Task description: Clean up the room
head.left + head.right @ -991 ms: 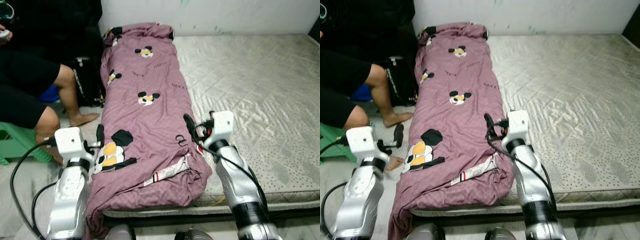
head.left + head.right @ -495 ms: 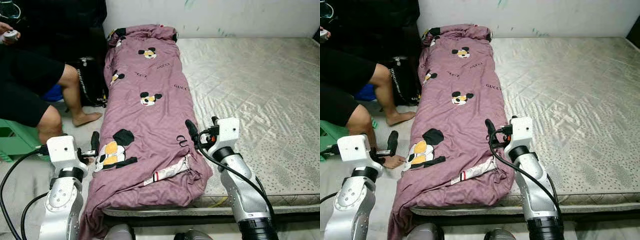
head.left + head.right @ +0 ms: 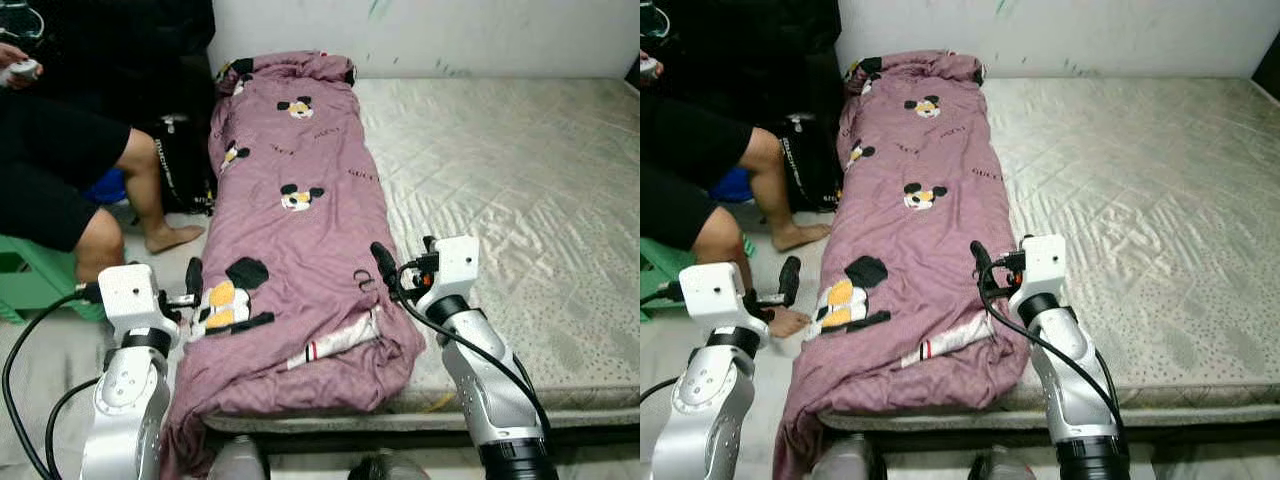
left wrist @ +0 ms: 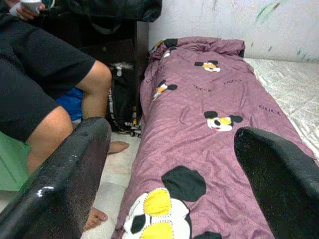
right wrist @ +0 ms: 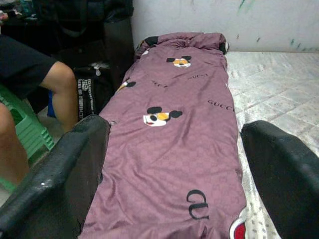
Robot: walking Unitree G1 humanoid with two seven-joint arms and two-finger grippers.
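Purple blanket (image 3: 290, 230) is folded into a long strip down the mattress's (image 3: 520, 190) left edge. Over the last second I've stepped back a bit, left tool (image 3: 192, 285) and right tool (image 3: 382, 265) both spread, holding nothing, so folding looks paused.

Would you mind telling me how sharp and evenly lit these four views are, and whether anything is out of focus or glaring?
Eye views: evenly lit and sharp, mild sheen on the mattress, dark corner behind the seated person. Left wrist view: the purple quilt is fairly crisp, while the left end effector fingers loom blurred in the foreground. Right wrist view: softer overall, the right end effector fingers likewise out of focus; no harsh glare.
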